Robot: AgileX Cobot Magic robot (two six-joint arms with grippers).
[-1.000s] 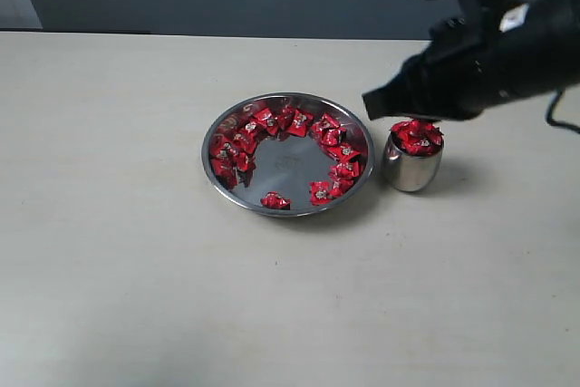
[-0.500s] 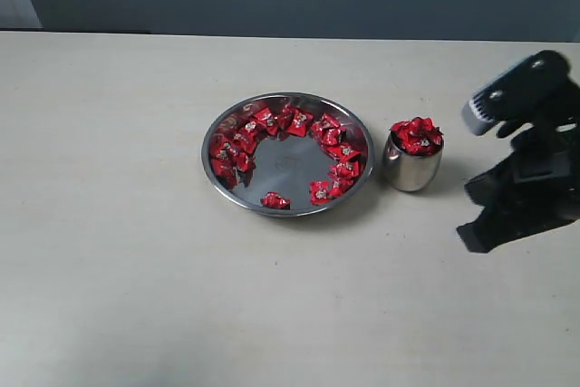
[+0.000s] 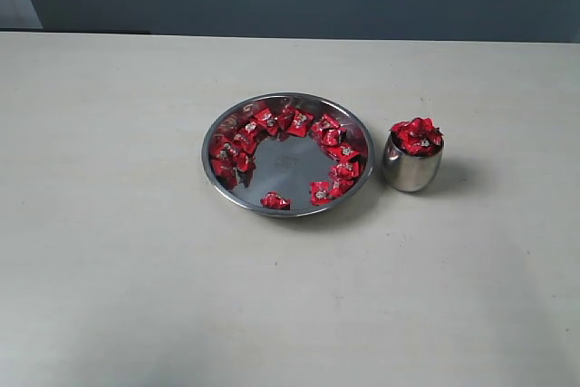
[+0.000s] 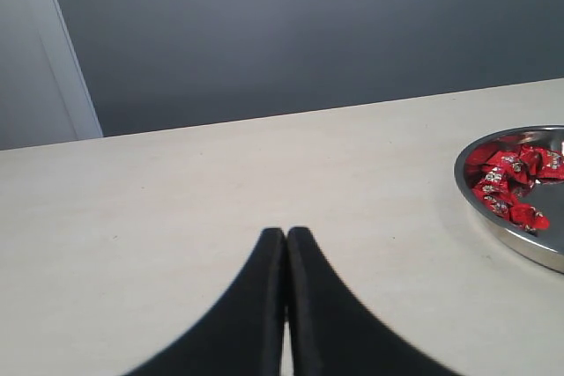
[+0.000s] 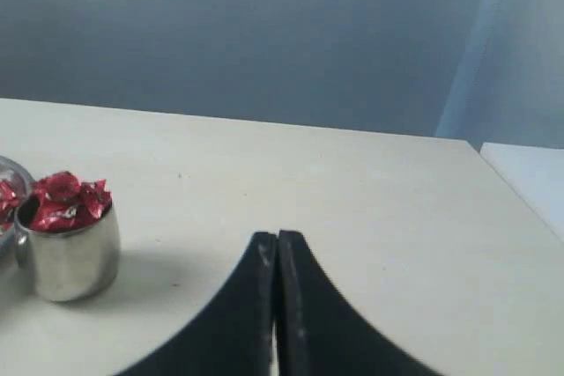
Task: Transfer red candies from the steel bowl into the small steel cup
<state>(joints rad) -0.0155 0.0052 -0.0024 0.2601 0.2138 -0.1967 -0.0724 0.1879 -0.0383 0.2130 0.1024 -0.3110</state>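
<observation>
My left jaws and right jaws are both pinched shut on nothing, high over the tabletop (image 3: pixel 109 296). Mid-table sits the steel bowl (image 3: pixel 292 168), with red candies (image 3: pixel 268 120) ringing its left, far and right sides. Just right of it, not touching, the small steel cup (image 3: pixel 412 172) is heaped past the rim.

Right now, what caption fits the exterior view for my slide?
Small steel cup heaped with red candies beside the steel bowl holding many more.
</observation>
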